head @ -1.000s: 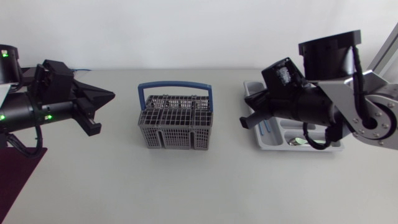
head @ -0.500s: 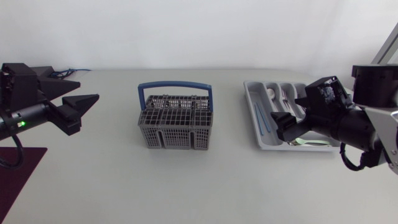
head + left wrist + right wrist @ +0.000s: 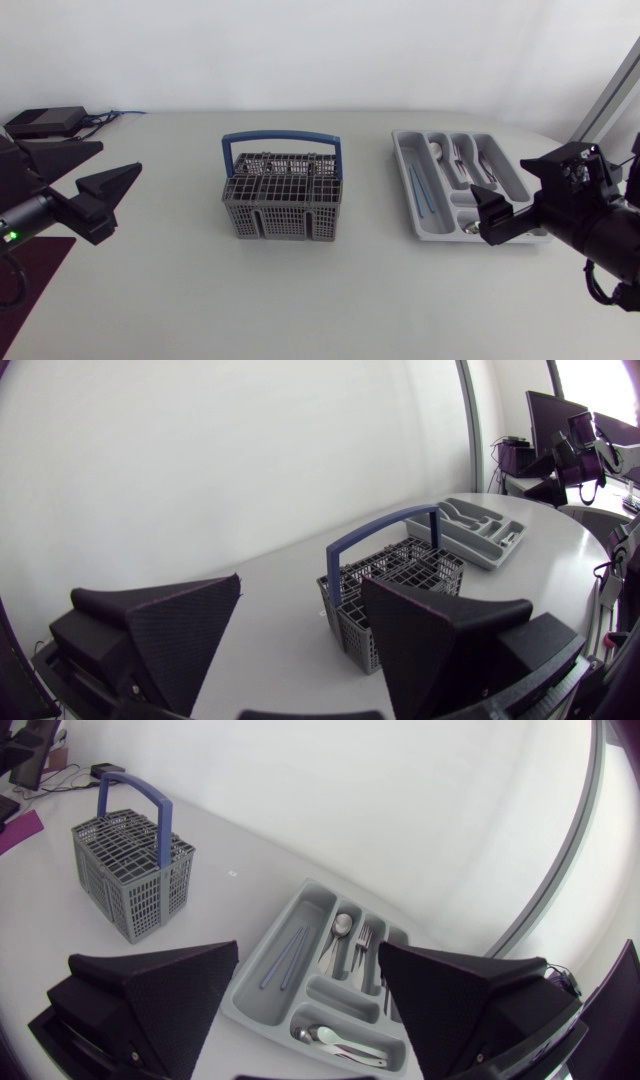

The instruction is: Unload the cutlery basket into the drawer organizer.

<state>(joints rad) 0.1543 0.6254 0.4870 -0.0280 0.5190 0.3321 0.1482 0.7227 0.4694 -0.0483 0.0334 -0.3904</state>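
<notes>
**Unloading, probably near its end.** The drawer organizer (image 3: 403, 170), at bench right beside the right pincer (image 3: 308, 950), holds spoons, forks and blue sticks. The cutlery basket (image 3: 283, 195), mid-bench, shows nothing above its grid, but its inside is unclear. The left pincer (image 3: 120, 157) and the right both gape empty. The bench (image 3: 330, 300) is pale and matte.

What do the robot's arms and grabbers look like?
The left gripper and right gripper are matte black, each with two broad wedge-shaped fingers. The left arm shows a small green light. The right arm has a silver-grey link.
</notes>
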